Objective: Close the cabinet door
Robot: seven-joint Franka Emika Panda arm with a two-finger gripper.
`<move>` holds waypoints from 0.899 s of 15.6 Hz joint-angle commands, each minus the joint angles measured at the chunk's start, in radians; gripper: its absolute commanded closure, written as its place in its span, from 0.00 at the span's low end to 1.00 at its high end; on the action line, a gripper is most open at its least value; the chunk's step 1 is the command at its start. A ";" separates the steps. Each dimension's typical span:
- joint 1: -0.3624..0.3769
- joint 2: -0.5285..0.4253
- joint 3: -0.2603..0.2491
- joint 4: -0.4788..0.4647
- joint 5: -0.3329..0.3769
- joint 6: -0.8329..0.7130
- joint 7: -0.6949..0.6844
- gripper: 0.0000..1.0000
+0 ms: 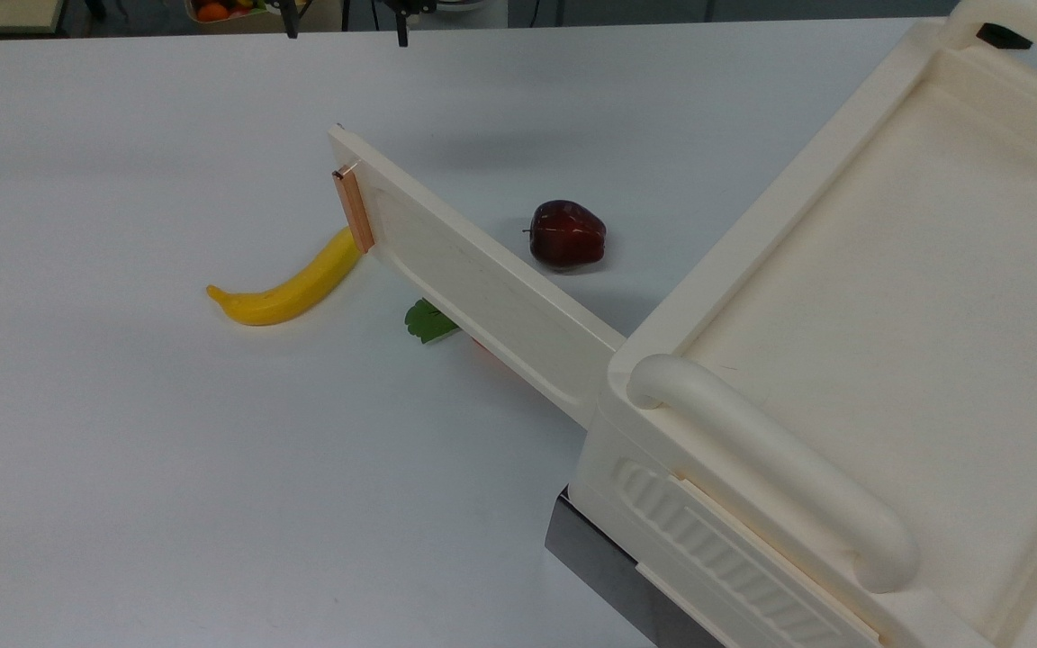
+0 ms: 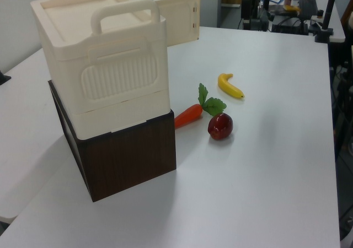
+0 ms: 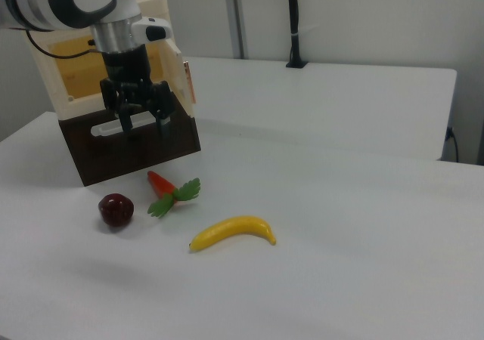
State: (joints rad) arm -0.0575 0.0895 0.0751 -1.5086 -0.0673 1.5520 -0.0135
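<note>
The cream cabinet (image 1: 716,270) stands on the top view's right, with its rimmed top and rounded handle bar showing. Its cabinet door (image 1: 482,288) is swung wide open and reaches out over the table toward the top view's upper left, ending in a copper strip (image 1: 354,211). In the left view the cabinet (image 2: 121,77) is near and the door (image 2: 176,19) sticks out behind it. In the right view my gripper (image 3: 144,125) hangs open above the table with nothing between its fingers, in front of the cabinet and just left of the door's (image 3: 184,79) free edge.
The cabinet rests on a dark brown box (image 2: 127,160). On the white table lie a banana (image 1: 289,288), a dark red apple (image 1: 566,234) and a carrot (image 2: 188,114) with green leaves, all near the open door. Stands and cables crowd the table's far end in the left view.
</note>
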 commanded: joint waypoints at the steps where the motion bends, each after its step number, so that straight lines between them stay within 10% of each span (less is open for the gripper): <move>1: -0.011 -0.022 -0.003 -0.019 0.000 -0.001 0.009 0.00; 9: -0.008 -0.014 -0.001 -0.019 0.003 0.013 0.001 0.02; 14: -0.013 -0.013 -0.001 -0.019 0.014 0.013 -0.014 0.87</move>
State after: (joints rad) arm -0.0652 0.0908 0.0749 -1.5086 -0.0672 1.5520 -0.0136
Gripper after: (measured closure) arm 0.233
